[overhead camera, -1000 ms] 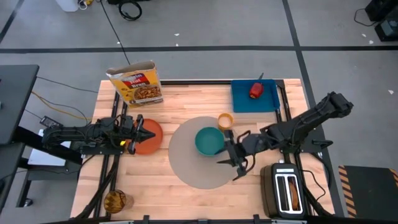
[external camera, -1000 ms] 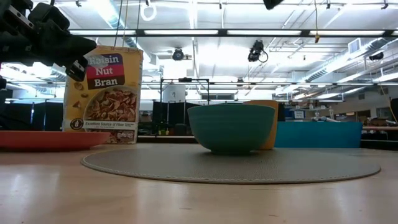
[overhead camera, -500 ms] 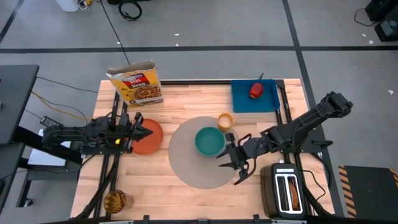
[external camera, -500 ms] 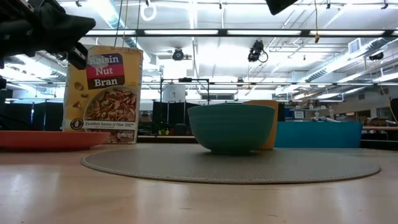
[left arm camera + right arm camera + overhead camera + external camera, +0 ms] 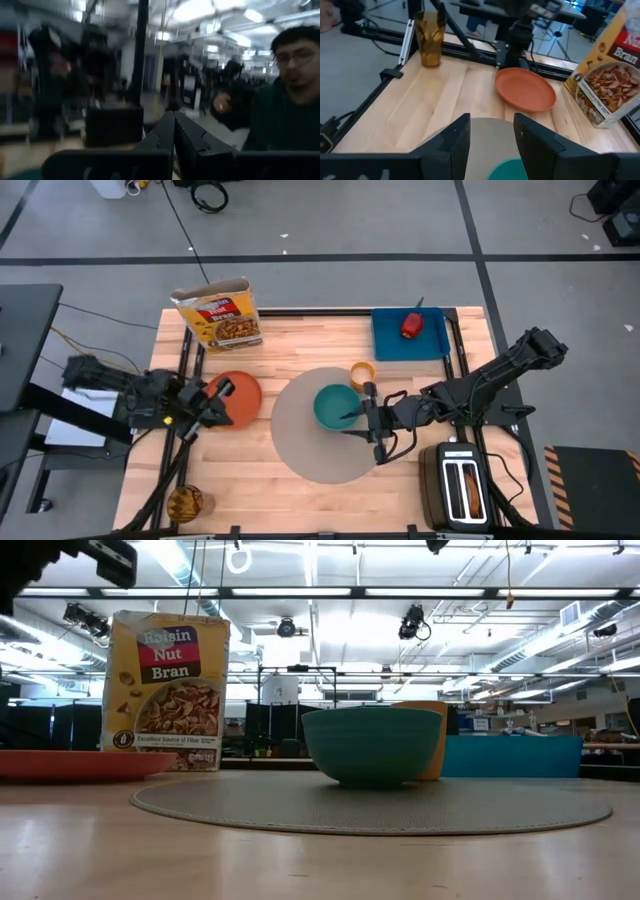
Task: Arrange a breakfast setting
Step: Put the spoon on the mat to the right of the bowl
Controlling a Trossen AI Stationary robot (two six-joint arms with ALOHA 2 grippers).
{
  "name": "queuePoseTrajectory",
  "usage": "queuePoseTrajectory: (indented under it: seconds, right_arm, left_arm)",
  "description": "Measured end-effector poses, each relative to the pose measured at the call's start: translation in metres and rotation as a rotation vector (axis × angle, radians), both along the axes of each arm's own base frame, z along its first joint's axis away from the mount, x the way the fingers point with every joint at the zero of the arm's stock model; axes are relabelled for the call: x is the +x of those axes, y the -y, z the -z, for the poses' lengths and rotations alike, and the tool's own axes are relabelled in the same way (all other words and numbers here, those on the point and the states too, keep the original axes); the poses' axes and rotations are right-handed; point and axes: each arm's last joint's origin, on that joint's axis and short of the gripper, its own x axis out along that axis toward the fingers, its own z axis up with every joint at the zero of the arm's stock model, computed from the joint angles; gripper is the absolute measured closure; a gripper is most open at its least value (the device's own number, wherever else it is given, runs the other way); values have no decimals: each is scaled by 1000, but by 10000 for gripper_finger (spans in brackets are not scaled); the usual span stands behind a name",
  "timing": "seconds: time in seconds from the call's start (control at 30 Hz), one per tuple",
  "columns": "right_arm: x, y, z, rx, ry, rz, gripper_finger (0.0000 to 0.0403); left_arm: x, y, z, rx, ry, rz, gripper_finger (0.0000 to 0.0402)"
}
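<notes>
Presently I am logging the right gripper (image 5: 360,418), fingers apart, hanging over the grey mat (image 5: 300,450) just beside the teal bowl (image 5: 333,406), which is sitting on that mat. I am seeing the left gripper (image 5: 218,394), fingers pressed together, at the near edge of the orange plate (image 5: 240,402), left of the mat. Orange cup (image 5: 362,373): standing just beyond the bowl. Red apple (image 5: 411,326): lying in the blue bin (image 5: 395,340). Cereal box (image 5: 220,314), toaster (image 5: 462,490) and amber glass (image 5: 186,503) are occupying the wooden table (image 5: 300,345). Behind it, a person (image 5: 280,100) is showing.
</notes>
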Motion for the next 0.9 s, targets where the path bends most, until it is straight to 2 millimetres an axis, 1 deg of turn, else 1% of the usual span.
queuePoseTrajectory:
  seconds: [0.07,0.17,0.3,0.43,0.6,0.7,0.8,0.9]
  right_arm:
    - [0,0,-1,8,6,9,244]
    - [-1,-3,-1,16,16,3,244]
    - [-3,-8,1,51,55,-5,244]
    - [-5,-11,5,66,74,-16,244]
    - [-6,-9,11,71,79,34,244]
    - [-7,-7,16,47,79,77,244]
    - [-5,-2,16,28,100,101,244]
    - [-2,4,12,25,136,119,244]
  left_arm:
    - [7,10,-10,6,-58,21,390]
    - [14,27,-30,30,-154,48,390]
    - [18,48,-53,91,-414,19,390]
    - [12,67,-78,95,-587,46,390]
    - [1,89,-100,16,-809,116,391]
    - [-3,103,-112,-30,-927,117,391]
    - [-6,119,-132,-58,-1023,125,391]
    - [-5,137,-150,-41,-1124,97,393]
